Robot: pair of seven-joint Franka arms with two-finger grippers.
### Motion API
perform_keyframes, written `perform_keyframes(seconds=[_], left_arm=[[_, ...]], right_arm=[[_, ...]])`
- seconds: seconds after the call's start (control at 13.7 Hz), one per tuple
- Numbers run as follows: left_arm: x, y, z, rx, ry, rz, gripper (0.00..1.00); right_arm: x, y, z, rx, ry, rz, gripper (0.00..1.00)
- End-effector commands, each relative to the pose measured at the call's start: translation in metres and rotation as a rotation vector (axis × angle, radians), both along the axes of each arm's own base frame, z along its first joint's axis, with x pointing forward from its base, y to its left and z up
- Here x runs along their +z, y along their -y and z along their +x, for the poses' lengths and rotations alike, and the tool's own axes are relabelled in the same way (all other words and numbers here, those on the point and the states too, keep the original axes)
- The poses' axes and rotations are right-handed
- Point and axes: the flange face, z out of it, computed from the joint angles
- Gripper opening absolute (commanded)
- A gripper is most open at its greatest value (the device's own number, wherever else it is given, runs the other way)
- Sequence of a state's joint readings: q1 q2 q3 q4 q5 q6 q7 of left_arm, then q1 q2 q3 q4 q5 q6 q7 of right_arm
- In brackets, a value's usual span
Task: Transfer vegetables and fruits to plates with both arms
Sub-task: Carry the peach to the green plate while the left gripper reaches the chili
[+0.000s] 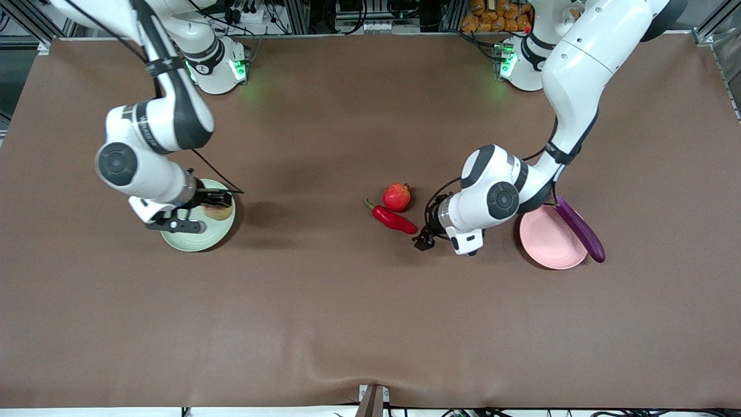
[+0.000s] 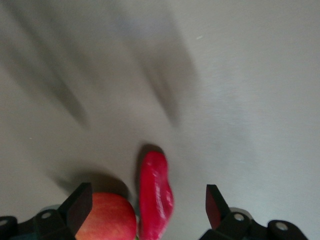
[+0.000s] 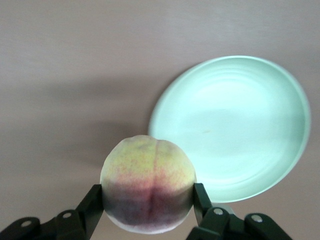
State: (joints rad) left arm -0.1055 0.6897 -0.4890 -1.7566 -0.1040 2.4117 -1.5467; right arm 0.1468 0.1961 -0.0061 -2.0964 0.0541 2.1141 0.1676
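My right gripper (image 1: 215, 201) is shut on the yellowish-pink peach (image 1: 220, 213), holding it over the pale green plate (image 1: 194, 240). In the right wrist view the peach (image 3: 148, 182) fills the gap between the fingers, and the green plate (image 3: 235, 125) lies bare beneath. My left gripper (image 1: 425, 238) hangs open low over the table at the pointed end of the red chili pepper (image 1: 393, 219). The pomegranate (image 1: 397, 197) sits beside the chili. In the left wrist view the chili (image 2: 155, 195) and pomegranate (image 2: 105, 217) lie between the spread fingers (image 2: 80, 205). The purple eggplant (image 1: 580, 229) rests across the pink plate's (image 1: 547, 240) rim.
Brown cloth covers the whole table (image 1: 347, 324). The two arm bases (image 1: 223, 66) stand along the table's edge farthest from the front camera, with cables and clutter past it.
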Motion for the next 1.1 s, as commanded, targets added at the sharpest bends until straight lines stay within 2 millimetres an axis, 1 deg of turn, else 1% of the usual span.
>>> perform_keyframes(seconds=[0.0,0.07,0.15,0.22,0.29,0.37,0.51,0.66,0.73,0.8,0.88,0.95,1.02], left_arm=[[-0.007,0.011,-0.017,0.008,0.009,0.011,1.00],[-0.014,0.014,-0.018,0.014,0.019,0.005,1.00],[-0.018,0.019,-0.020,0.010,0.024,0.001,1.00],[-0.023,0.022,-0.021,0.012,0.028,-0.004,1.00],[-0.025,0.023,-0.020,0.018,0.038,-0.011,1.00],[-0.029,0.023,-0.019,0.024,0.043,-0.017,1.00],[-0.037,0.026,-0.020,0.027,0.055,-0.026,0.98],[-0.044,0.031,-0.022,0.030,0.065,-0.037,0.89],[-0.050,0.033,-0.023,0.030,0.065,-0.039,0.86],[-0.052,0.034,-0.023,0.032,0.070,-0.043,0.81],[-0.053,0.034,-0.023,0.021,0.079,-0.047,0.65],[-0.055,0.034,-0.022,0.018,0.079,-0.048,0.37],[-0.053,0.034,-0.021,0.015,0.083,-0.049,0.01]], right_arm=[[-0.015,0.067,-0.031,0.037,-0.017,0.029,0.00],[-0.021,0.076,-0.037,0.030,-0.035,0.028,0.00],[-0.023,0.089,-0.042,0.017,-0.041,0.025,0.00],[-0.030,0.096,-0.048,0.008,-0.050,0.024,0.00],[-0.035,0.108,-0.051,-0.014,-0.050,0.025,0.00],[-0.038,0.116,-0.052,-0.030,-0.056,0.026,0.00],[-0.043,0.116,-0.051,-0.032,-0.039,0.024,0.00],[-0.057,0.116,-0.051,-0.033,-0.016,0.021,0.00],[-0.063,0.117,-0.052,-0.035,-0.024,0.021,0.00],[-0.067,0.117,-0.052,-0.037,-0.032,0.022,0.03],[-0.073,0.118,-0.053,-0.038,-0.042,0.022,0.09],[-0.076,0.120,-0.053,-0.043,-0.048,0.023,0.25],[-0.076,0.118,-0.053,-0.040,-0.049,0.023,0.72]])
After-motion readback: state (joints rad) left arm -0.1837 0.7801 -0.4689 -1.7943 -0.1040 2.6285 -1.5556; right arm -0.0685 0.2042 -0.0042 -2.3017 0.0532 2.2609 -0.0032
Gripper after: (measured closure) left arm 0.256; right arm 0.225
